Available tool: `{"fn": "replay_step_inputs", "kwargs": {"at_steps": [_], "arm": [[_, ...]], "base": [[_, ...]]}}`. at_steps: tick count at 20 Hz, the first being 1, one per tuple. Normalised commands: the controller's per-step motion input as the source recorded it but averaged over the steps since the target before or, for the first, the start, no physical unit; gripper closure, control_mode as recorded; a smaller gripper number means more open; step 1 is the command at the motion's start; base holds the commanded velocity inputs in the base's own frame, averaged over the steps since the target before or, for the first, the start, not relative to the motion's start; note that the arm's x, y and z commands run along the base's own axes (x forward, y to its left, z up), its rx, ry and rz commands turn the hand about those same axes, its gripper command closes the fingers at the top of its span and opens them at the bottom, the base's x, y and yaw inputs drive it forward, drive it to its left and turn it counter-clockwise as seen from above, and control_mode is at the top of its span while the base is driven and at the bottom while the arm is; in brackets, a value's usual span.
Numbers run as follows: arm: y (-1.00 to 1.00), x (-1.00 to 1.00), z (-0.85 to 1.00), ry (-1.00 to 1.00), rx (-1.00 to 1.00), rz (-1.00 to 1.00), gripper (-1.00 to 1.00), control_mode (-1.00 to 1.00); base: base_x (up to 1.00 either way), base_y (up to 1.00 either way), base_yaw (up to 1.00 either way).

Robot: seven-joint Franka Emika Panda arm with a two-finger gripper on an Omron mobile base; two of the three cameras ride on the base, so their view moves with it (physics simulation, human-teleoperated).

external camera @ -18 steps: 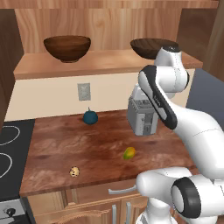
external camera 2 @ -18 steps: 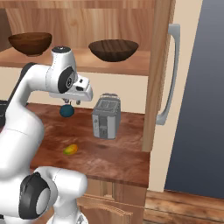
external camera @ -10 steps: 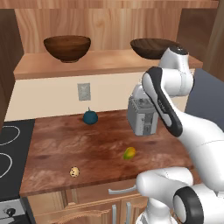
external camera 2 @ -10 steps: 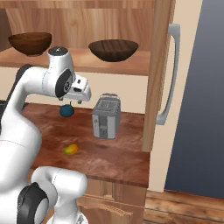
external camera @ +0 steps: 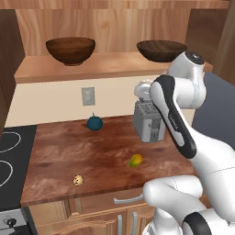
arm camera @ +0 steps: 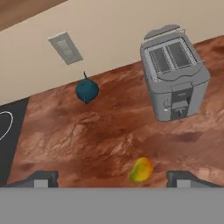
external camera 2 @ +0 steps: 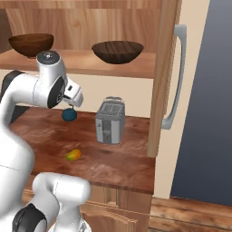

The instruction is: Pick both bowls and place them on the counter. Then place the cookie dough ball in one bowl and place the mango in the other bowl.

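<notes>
Wooden bowls (external camera: 70,49) sit shelved; end effector (arm camera: 113,178) hangs spread wide above mango (arm camera: 141,170).

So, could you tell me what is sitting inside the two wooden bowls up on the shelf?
Nothing shows above either rim: the deeper bowl and the shallower bowl look empty, but their insides are hidden from these low angles.

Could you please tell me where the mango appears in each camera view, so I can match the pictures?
Left base view: mango on the counter, right of centre, in front of the toaster.
Right base view: lower left, in front of and left of the toaster.
Hand view: bottom centre, between the fingertips.
Shared landmark: the toaster.
</notes>
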Motion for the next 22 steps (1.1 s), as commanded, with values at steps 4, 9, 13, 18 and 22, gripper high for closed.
{"fn": "replay_step_inputs", "kwargs": {"at_steps": [4,9,13,18,22], "arm": [[0.45,-0.07,0.46,0.0,0.16,-0.13,-1.0,-1.0],[0.39,-0.06,0.52,-0.02,0.29,-0.03,-1.0,-1.0],[0.33,-0.05,0.45,0.0,0.22,0.0,-1.0,-1.0],[0.34,-0.02,0.5,-0.05,0.11,0.0,-1.0,-1.0],[0.34,0.0,0.55,0.0,0.15,0.0,-1.0,-1.0]], "base": [[0.0,0.0,0.0],[0.0,0.0,0.0],[0.0,0.0,0.0],[0.0,0.0,0.0],[0.0,0.0,0.0]]}}
